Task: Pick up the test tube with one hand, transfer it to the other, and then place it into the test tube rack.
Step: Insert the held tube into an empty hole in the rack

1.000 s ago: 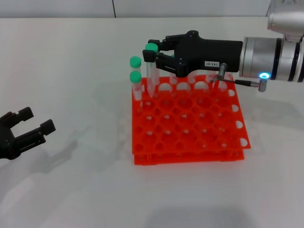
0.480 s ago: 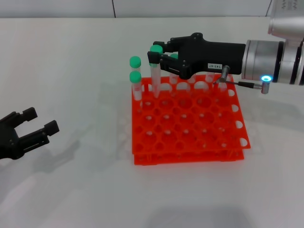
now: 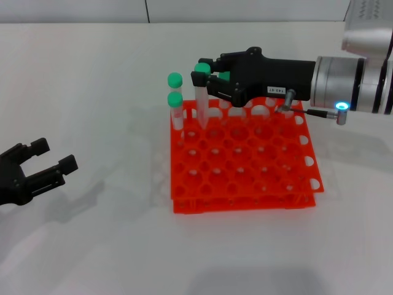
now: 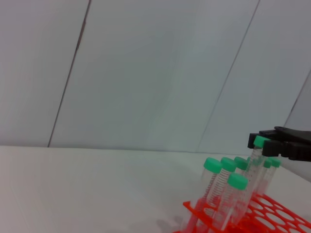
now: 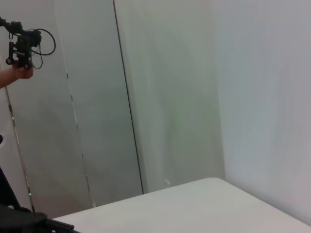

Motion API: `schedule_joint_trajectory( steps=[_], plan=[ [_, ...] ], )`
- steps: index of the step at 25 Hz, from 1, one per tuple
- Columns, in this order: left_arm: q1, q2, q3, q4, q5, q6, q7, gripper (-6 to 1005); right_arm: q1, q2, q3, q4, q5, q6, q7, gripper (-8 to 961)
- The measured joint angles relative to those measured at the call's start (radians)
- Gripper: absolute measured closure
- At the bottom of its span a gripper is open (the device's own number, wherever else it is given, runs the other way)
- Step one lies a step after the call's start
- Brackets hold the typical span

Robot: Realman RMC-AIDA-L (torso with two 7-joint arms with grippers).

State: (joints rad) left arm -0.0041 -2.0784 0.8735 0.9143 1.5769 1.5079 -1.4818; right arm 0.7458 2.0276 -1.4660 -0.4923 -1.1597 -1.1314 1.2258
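The test tube, clear with a green cap, stands nearly upright with its tip in a hole near the back left of the orange test tube rack. My right gripper, the labelled black one, is shut on the tube just below its cap. In the left wrist view the same gripper shows at the right edge, holding the capped tube above the rack. My left gripper hovers open over the table at the lower left, with nothing in it.
Two more green-capped tubes stand in the rack's back left corner, and others are partly hidden behind my right gripper. Several capped tubes show in the left wrist view. The right wrist view shows wall panels and table.
My right gripper has shifted a little to the right and down with the tube, so the tube's tip now sits in a rack hole. The left gripper has hardly moved.
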Motion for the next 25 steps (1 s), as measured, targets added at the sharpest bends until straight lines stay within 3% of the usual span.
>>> schedule_joint_trajectory(
  steps=[25],
  plan=[
    [-0.024,-0.002,-0.001,-0.023,0.0,-0.002,0.0,109,-0.001,0.0,-0.096,0.002,0.041,0.071,-0.014,696]
  ],
)
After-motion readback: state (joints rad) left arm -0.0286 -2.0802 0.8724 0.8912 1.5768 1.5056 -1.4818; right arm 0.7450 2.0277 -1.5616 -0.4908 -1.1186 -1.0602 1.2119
